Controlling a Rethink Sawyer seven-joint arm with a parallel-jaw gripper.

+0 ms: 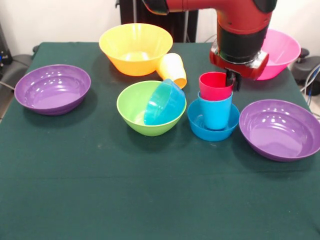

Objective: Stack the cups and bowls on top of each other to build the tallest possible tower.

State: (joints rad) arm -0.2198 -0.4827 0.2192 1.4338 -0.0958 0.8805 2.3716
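The tower stands right of centre: a small blue bowl (200,125) holds the blue cup (216,112), and the red cup (214,86) sits nested in the blue cup. My gripper (232,80) hangs at the red cup's right rim, touching or just beside it. The yellow-orange cup (173,69) lies on its side against the large orange-yellow bowl (135,47). The second small blue bowl (165,104) leans tilted inside the lime green bowl (132,107). Purple bowls sit at the left (52,88) and right (280,129). The pink bowl (282,50) is partly hidden behind my arm.
A dark green cloth (125,190) covers the table. The red and black arm (242,35) comes down from the top right over the tower. Black equipment and cables show at the far corners beyond the table.
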